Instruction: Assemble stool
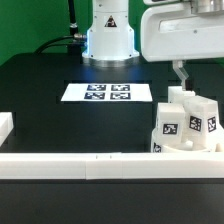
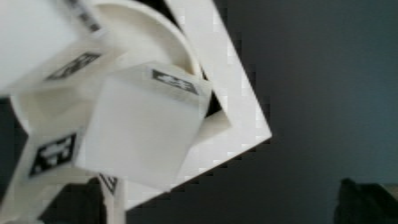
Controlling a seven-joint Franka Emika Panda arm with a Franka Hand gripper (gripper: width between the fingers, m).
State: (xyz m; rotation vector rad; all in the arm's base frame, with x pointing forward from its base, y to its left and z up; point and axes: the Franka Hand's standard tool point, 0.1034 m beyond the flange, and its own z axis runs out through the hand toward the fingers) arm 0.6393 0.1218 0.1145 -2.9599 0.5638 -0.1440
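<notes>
Stool parts sit bunched in the near corner of the table at the exterior view's right: blocky white legs [image 1: 189, 124] with black-and-white square tags stand upright, touching one another and pressed against the long white border rail [image 1: 100, 164] that runs along the table's near edge. The table [image 1: 40, 95] is matte black and bare over most of its surface; a second short piece of white rail [image 1: 5, 125] shows at the exterior view's left edge. Flat in the middle lies the marker board [image 1: 97, 92], well apart from the parts. Behind it stands the arm's white base [image 1: 108, 35], with a dark cable beside it, against a green backdrop. The arm's white wrist housing hangs above the parts, and one finger [image 1: 179, 75] of the gripper [image 1: 183, 78] reaches down just over the legs; its jaws stand wide apart and hold nothing. The wrist view shows the round seat [image 2: 151, 40], its curved rim lying against the rail behind a tagged leg [image 2: 143, 130] that fills the picture's middle, with another tagged leg beside it. That close view is blurred, so exactly how the parts touch cannot be told. The dark fingertips [image 2: 80, 200] show at its edge.
</notes>
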